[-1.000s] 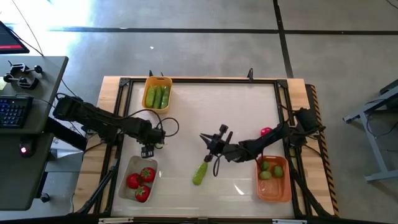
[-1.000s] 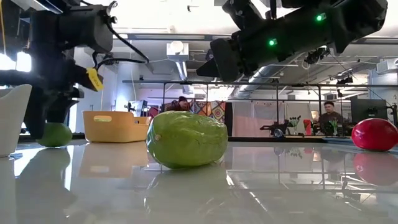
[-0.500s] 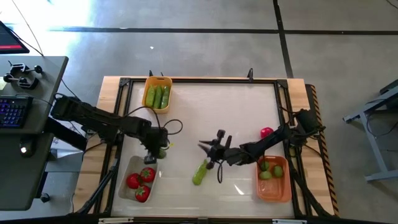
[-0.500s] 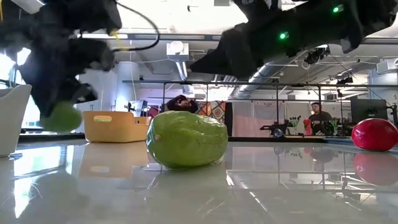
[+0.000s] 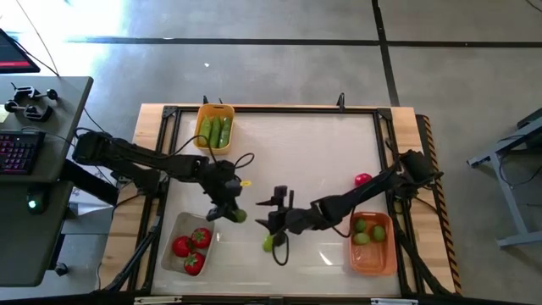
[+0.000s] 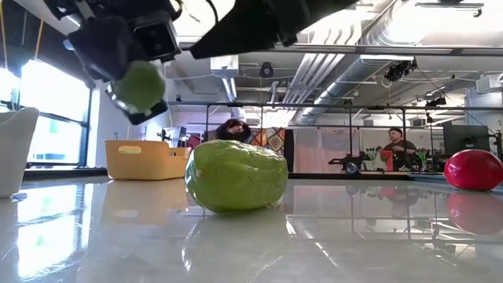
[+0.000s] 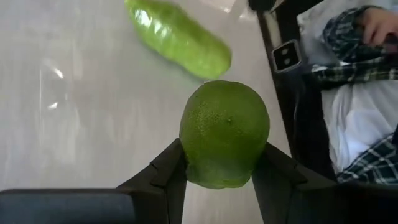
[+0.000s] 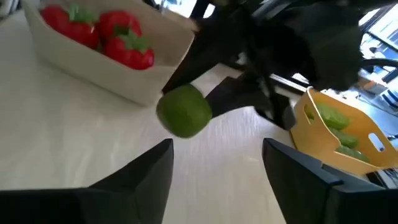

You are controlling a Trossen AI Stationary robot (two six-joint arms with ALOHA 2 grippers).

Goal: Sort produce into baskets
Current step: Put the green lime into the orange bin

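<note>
Above the bench (image 5: 279, 144) middle: my left gripper (image 5: 229, 212), jaws clamped on one lime (image 7: 224, 132), lifted clear of the surface. Just beside it, my right gripper (image 5: 273, 222), jaws spread wide, empty, over one cucumber (image 6: 236, 175) lying on the bench.

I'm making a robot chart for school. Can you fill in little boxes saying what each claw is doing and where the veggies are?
left gripper: shut on the lime, lifted above the table
right gripper: open, holding nothing, over the cucumber
cucumber: lying loose on the table
loose tomato: on the table beside the orange basket
yellow basket: cucumbers
clear basket: three tomatoes
orange basket: limes
</note>
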